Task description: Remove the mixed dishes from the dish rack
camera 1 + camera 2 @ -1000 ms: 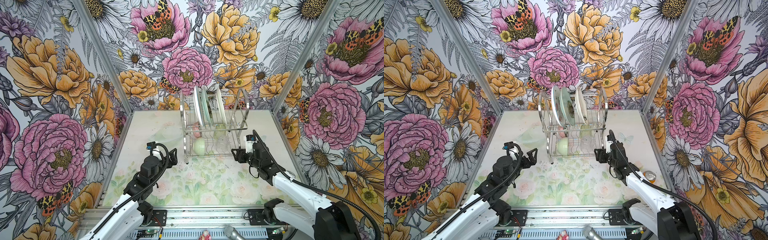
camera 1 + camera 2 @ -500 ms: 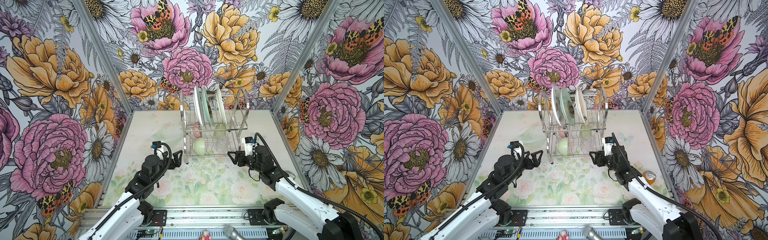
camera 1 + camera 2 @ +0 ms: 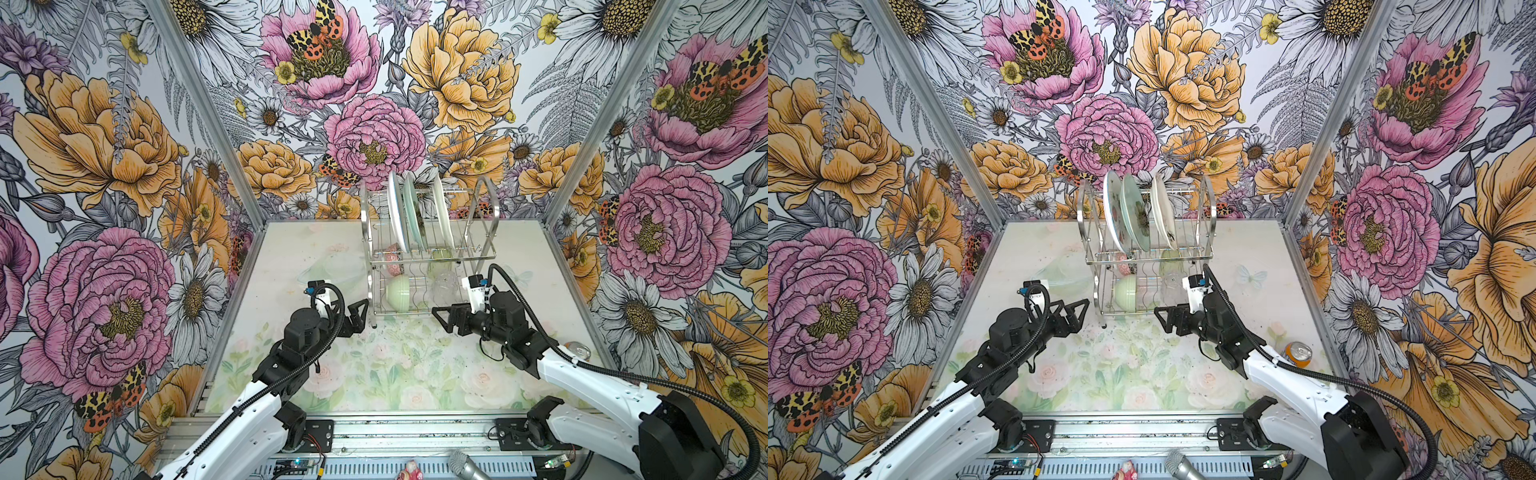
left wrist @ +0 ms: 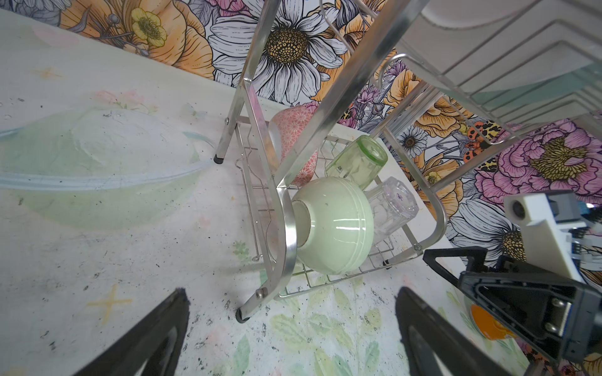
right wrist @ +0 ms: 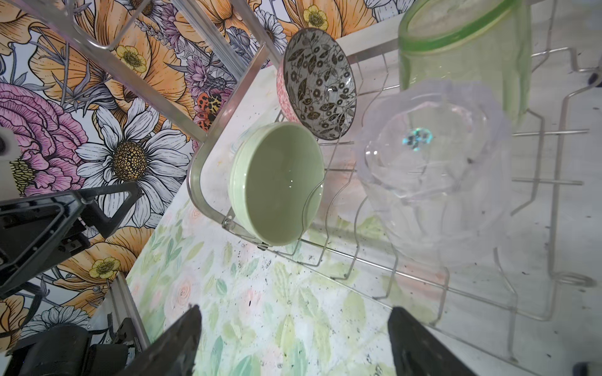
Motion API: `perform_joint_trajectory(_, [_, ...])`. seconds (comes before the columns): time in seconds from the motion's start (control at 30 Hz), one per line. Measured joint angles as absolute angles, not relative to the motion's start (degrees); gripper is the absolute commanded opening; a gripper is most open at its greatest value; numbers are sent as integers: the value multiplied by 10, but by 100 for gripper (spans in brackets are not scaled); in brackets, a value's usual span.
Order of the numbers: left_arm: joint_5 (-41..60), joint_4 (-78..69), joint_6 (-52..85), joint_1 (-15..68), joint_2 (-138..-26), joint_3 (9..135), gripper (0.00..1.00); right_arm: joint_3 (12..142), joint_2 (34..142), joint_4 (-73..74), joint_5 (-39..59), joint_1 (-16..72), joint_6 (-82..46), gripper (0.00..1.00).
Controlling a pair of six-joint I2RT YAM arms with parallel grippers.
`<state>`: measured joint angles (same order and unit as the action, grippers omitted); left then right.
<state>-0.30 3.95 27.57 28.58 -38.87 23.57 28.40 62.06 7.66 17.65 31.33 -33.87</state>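
The chrome dish rack [image 3: 488,199] [image 3: 1209,199] stands at the back middle of the table. Three plates stand on edge in its upper tier: white [image 3: 397,212], pale aqua [image 3: 415,216] and cream [image 3: 442,212]. On the lower tier are a pale green bowl [image 4: 335,224] [image 5: 277,182], a patterned bowl [image 4: 293,140], pink outside and black-white inside, a clear tumbler [image 4: 394,205] [image 5: 433,169] and a green tumbler [image 4: 356,161] [image 5: 462,48]. My left gripper [image 3: 360,316] [image 4: 291,293] is open and empty by the rack's front left leg. My right gripper [image 3: 439,320] [image 5: 294,309] is open and empty at the front right corner.
An orange drink can [image 3: 1298,353] stands on the table behind my right forearm, near the right wall. Floral walls close in the table on three sides. A microphone [image 3: 465,467] lies beyond the front rail.
My right gripper has swung left to the rack's front right corner, with its jaws wider apart. My left gripper has moved right, closer to the rack's front left leg.
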Motion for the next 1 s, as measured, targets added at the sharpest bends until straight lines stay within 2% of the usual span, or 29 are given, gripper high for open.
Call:
perform_joint_trajectory(0.07, [-3,40,276,286,-386,236,99,295,646,96,176,325,-338,93])
perform_joint_trajectory(0.1, [-3,40,276,286,-384,236,99,298,655,103,176,329,-338,98])
perform_joint_trajectory(0.13, [-3,40,276,286,-380,236,99,301,665,114,176,335,-339,100])
perform_joint_trajectory(0.3, [-3,43,276,286,-356,236,99,316,715,158,172,353,-337,99])
perform_joint_trajectory(0.37, [-3,46,276,286,-347,236,99,330,740,171,173,357,-336,95])
perform_joint_trajectory(0.47, [-3,51,276,286,-336,235,99,347,770,192,178,361,-337,83])
perform_joint_trajectory(0.97, [-3,63,276,278,-331,229,99,389,852,222,198,372,-338,68])
perform_joint_trajectory(1.0, [-3,63,276,278,-332,229,99,391,856,222,198,372,-338,64])
